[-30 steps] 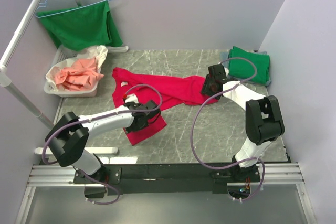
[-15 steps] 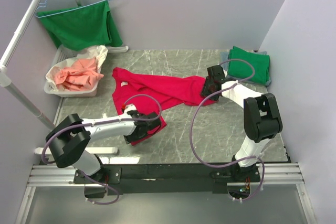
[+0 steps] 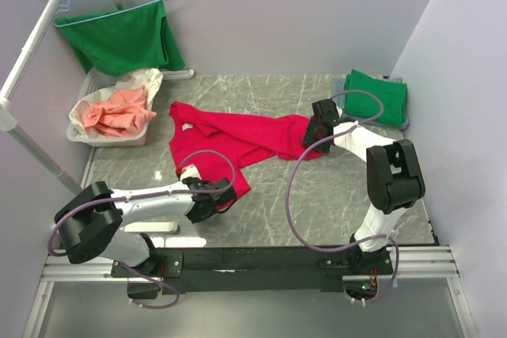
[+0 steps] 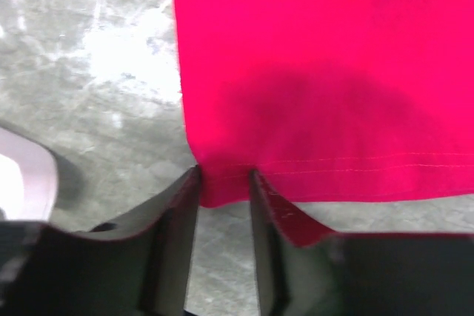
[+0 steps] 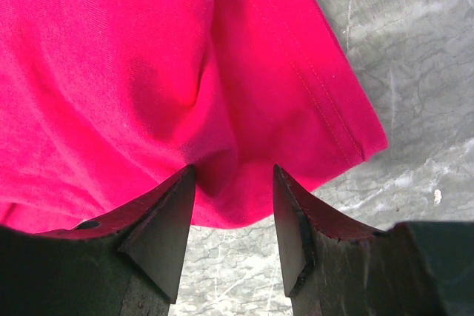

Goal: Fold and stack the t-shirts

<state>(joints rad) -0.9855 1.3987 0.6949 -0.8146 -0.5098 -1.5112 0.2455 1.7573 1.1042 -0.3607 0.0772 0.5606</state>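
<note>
On the left we've got the left end effector [image 4: 224, 174] at the near hem corner of the red t-shirt [image 3: 238, 134], jaws apart around the hem, nothing pinched. The shirt lies rumpled across the counter [image 3: 317, 195]. The right end effector [image 5: 233, 172] is straddling a bunched fold by the sleeve. 1 folded green t-shirt [image 3: 375, 96] sits back right.

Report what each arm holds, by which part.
The left fingers straddle a hemmed corner of the red t-shirt; the right fingers straddle a fold near another hemmed edge. Neither is clamped yet.
</note>
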